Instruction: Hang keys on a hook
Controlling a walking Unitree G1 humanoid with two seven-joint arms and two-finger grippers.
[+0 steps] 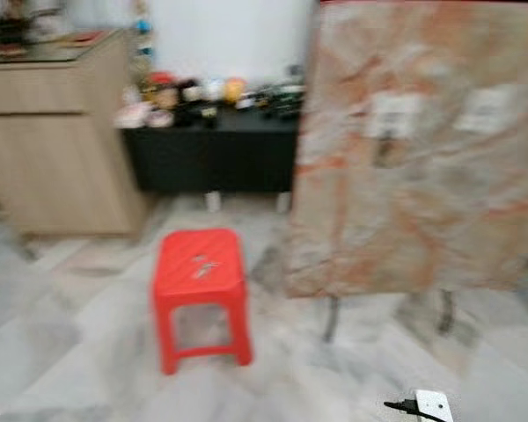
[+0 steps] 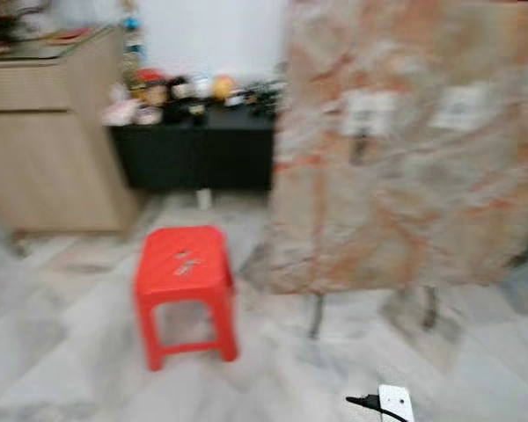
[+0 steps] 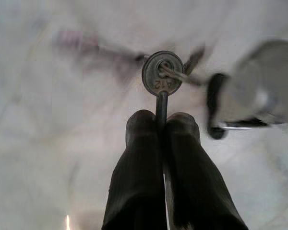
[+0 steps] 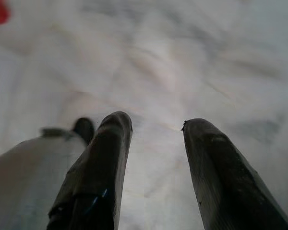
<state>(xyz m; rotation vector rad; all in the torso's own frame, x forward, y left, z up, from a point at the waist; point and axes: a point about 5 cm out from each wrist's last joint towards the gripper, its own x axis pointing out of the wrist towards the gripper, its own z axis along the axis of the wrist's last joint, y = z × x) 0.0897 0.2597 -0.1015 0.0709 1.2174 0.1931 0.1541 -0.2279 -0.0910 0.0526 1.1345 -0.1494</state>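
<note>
Left gripper (image 3: 161, 125) clenched on key (image 3: 162, 79) — head stamped "A12"; right gripper (image 4: 156, 127) released.

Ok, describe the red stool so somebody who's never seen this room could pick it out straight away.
Start at the big marbled panel standing on thin legs on the pale floor. To its left, in front of the black low cabinet, stands the red stool. It is the only bright red piece of furniture, small and square-topped.

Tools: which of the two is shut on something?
The left tool: its fingers are pinched together on the shaft of a key with a round head. The right tool hangs open over the floor.
</note>
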